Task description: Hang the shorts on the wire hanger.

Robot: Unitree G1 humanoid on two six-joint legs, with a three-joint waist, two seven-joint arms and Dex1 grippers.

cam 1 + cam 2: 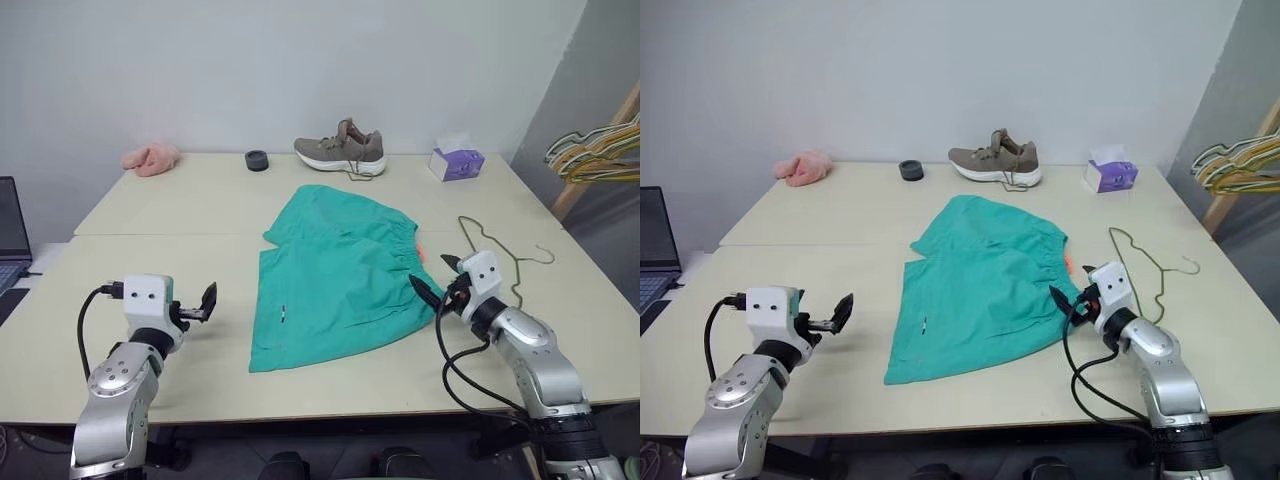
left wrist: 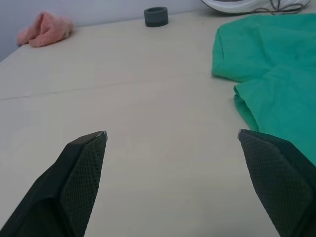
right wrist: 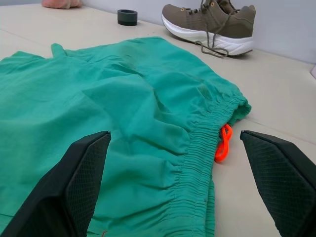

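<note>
Head camera, both eyes: the teal-green cloth shorts point(image 1: 335, 275) lie flat near the middle of the cream table point(image 1: 180, 200), gathered waistband toward my right side. The thin dark bare wire hanger point(image 1: 500, 250) lies flat on the table just right of the shorts, apart from them, hook pointing right. My left gripper point(image 1: 207, 302) hovers over bare table well left of the shorts, its 2 black fingers spread wide and empty. My right gripper point(image 1: 437, 278) sits at the waistband edge, between shorts and hanger, fingers also wide apart — nothing held. Along the far edge stand a taupe lace-up sneaker point(image 1: 342, 148), a small dark ring-shaped object point(image 1: 257, 160), a pink fuzzy cloth lump point(image 1: 150, 158) and a purple tissue box point(image 1: 456, 162). A bunch of coloured hangers point(image 1: 595, 150) hangs beyond the right corner; a laptop point(image 1: 12, 235) sits off the left side.

Left wrist camera: 2 fingers point(image 2: 74, 182) stand wide over bare tabletop, the shorts' edge beside 1 fingertip.

Right wrist camera: fingers point(image 3: 81, 182) wide apart, framing the elastic waistband and a small orange loop point(image 3: 223, 143) — no contact visible.
</note>
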